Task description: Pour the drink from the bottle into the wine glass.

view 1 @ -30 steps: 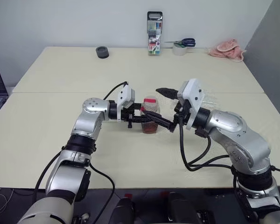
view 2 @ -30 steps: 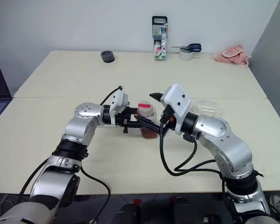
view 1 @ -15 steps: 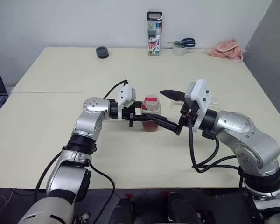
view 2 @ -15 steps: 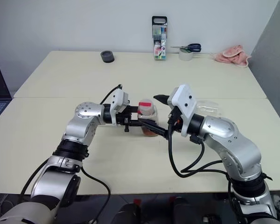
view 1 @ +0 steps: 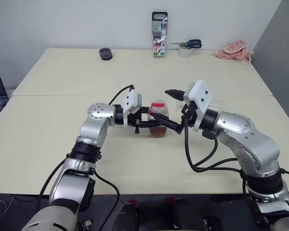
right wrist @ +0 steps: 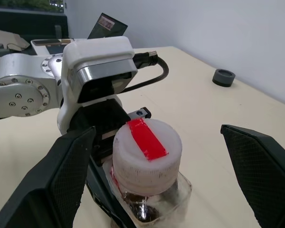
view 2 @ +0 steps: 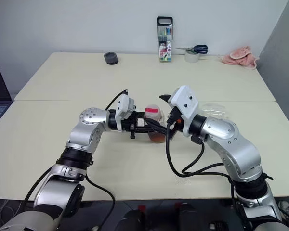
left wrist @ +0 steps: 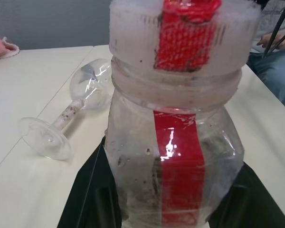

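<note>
- The bottle (view 1: 158, 119) is being held upright near the middle of the table (view 1: 62, 139), though whether its base is in contact with the tabletop cannot be told.
- The left gripper (view 1: 154, 123) is being kept clamped on the bottle's clear body, reaching in from the bottle's 9 o'clock side; in the left wrist view its black fingers (left wrist: 92, 190) are being pressed against both lower sides of the bottle.
- The drink (view 2: 157, 137) is being seen as a reddish-brown layer low in the bottle.
- The white cap (right wrist: 147, 154) with its red strip is being shown on the bottle's neck.
- The right gripper (view 1: 177, 109) is being held at the bottle's 3 o'clock side, its fingers spread wide apart and touching nothing: one finger (right wrist: 69, 183) is being seen on either side of the cap, well clear of it.
- The wine glass (left wrist: 69, 118) is being seen lying on its side on the table, apart from the bottle, behind the right arm at about 2 o'clock from the bottle.
- At the table's far edge, around 12 o'clock, a marker pack (view 1: 159, 34), scissors (view 1: 188, 44) on a tape roll (view 1: 185, 51), a pink cloth (view 1: 235, 50) and a small dark ring (view 1: 105, 53) are being seen.
</note>
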Controlling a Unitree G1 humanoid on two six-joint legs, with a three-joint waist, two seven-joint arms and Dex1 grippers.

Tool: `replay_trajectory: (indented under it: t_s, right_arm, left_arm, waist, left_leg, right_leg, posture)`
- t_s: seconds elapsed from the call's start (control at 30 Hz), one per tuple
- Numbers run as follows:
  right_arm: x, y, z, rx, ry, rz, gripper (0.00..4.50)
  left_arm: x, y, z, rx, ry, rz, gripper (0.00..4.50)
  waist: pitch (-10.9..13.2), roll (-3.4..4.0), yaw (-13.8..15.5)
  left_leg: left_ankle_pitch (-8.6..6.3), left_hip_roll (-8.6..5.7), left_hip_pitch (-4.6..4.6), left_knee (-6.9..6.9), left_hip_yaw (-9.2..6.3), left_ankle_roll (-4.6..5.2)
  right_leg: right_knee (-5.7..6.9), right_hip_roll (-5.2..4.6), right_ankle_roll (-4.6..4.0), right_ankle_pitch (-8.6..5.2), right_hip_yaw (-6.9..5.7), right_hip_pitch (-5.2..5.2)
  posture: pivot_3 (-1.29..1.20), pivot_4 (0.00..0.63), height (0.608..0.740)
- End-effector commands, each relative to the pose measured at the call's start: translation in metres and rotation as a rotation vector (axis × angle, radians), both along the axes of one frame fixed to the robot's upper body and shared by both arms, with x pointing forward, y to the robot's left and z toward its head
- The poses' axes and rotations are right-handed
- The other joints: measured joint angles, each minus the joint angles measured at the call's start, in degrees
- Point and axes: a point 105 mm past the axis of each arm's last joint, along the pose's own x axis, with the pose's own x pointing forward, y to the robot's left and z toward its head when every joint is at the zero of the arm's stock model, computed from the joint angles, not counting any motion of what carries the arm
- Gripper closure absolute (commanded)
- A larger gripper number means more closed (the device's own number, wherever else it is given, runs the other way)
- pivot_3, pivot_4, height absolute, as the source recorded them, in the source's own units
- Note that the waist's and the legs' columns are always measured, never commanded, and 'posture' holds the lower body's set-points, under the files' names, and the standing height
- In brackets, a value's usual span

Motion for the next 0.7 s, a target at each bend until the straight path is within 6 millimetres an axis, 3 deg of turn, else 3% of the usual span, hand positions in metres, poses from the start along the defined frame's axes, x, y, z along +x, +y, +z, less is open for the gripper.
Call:
replay_trajectory:
  t_s: [0.03,0.4,0.5,0.63,0.67,0.7]
  right_arm:
    - [-0.0035,0.0005,0.013,0.031,-0.03,0.019,0.0]
    - [-0.0025,0.0032,0.0042,0.013,0.021,0.035,0.0]
    - [-0.0021,0.0035,0.0051,0.017,0.017,0.032,0.88]
    - [-0.0035,0.0039,0.0056,0.011,0.005,0.035,2.39]
    - [-0.0041,0.0041,0.0056,0.007,0.001,0.036,2.68]
    - [-0.0048,0.0043,0.0055,0.001,-0.005,0.038,2.69]
  left_arm:
    - [-0.0042,-0.0028,0.0154,-0.032,-0.058,-0.023,2.81]
    - [-0.006,-0.0037,0.0151,-0.023,-0.067,-0.03,2.81]
    - [-0.0061,-0.004,0.0151,-0.023,-0.068,-0.03,2.81]
    - [-0.0064,-0.0044,0.0152,-0.024,-0.068,-0.029,2.81]
    - [-0.0063,-0.0045,0.0153,-0.024,-0.068,-0.028,2.81]
    - [-0.0063,-0.0045,0.0153,-0.025,-0.068,-0.027,2.81]
  waist:
    - [0.0,0.0,0.0]
    - [0.0,0.0,0.0]
    - [0.0,0.0,0.0]
    - [0.0,0.0,0.0]
    - [0.0,0.0,0.0]
    - [0.0,0.0,0.0]
  left_leg:
    - [0.0,0.0,0.0,0.0,0.0,0.0]
    - [0.0,0.0,0.0,0.0,0.0,0.01]
    - [0.0,0.0,0.0,0.0,0.0,0.0]
    - [0.0,0.0,0.0,0.0,0.0,0.01]
    - [0.0,0.0,0.0,0.0,0.0,0.0]
    - [0.0,0.0,0.0,0.0,0.0,0.01]
  right_leg:
    - [0.0,0.0,0.0,0.0,0.0,0.0]
    - [0.0,0.0,0.0,0.0,0.0,0.0]
    - [0.0,0.0,0.0,0.0,0.0,0.0]
    - [0.0,0.0,0.0,0.0,0.0,0.0]
    - [0.0,0.0,0.0,0.0,0.0,0.0]
    - [0.0,0.0,0.0,0.0,0.0,0.0]
  posture:
    - [0.0,0.15,0.74]
    - [0.0,0.15,0.74]
    - [0.0,0.15,0.74]
    - [0.0,0.15,0.74]
    - [0.0,0.15,0.74]
    - [0.0,0.15,0.74]
